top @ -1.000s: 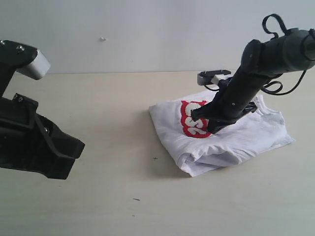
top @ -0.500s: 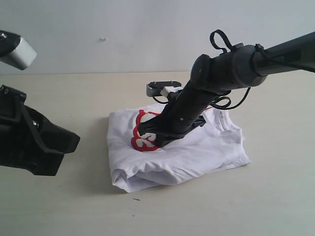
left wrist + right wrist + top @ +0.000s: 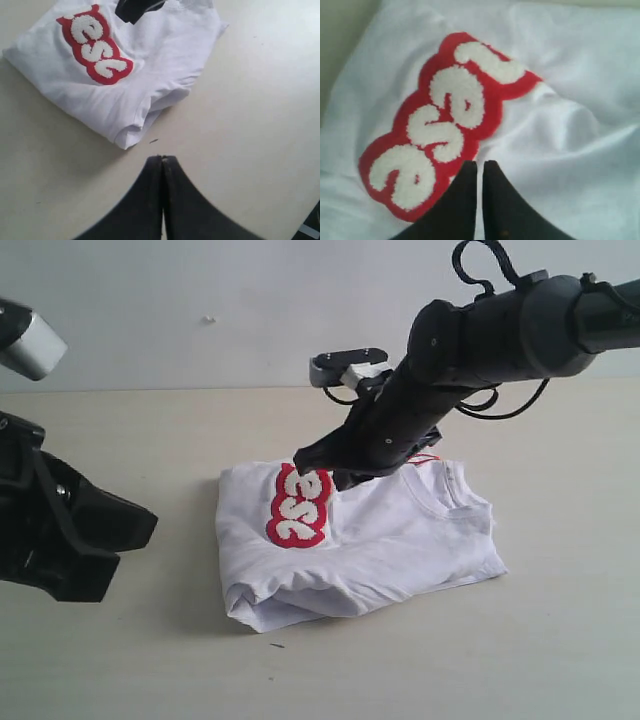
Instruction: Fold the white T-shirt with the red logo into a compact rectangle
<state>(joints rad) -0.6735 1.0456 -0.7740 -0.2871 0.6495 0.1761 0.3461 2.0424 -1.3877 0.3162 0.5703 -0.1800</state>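
Note:
The white T-shirt [image 3: 400, 540] lies folded into a thick bundle on the table, collar [image 3: 445, 490] towards the right. Its red logo [image 3: 298, 506] faces up on the bundle's left part, and only some of its white letters show. My right gripper [image 3: 318, 468] hangs shut just over the logo's far end, holding nothing; its wrist view shows the fingertips [image 3: 479, 163] above the logo [image 3: 445, 115] and the cloth [image 3: 580, 125]. My left gripper [image 3: 162, 157] is shut and empty over bare table, a short way off the shirt's folded corner [image 3: 125, 140]. The logo [image 3: 95, 45] also shows there.
The tan table [image 3: 150, 440] runs back to a pale wall. A small dark speck [image 3: 277, 645] lies on it just in front of the shirt. The left arm's black body [image 3: 60, 530] fills the left edge of the exterior view.
The right gripper slid the folded shirt leftwards across the table, then rose off it and drew back, so the logo now shows uncovered. The left arm shifted slightly.

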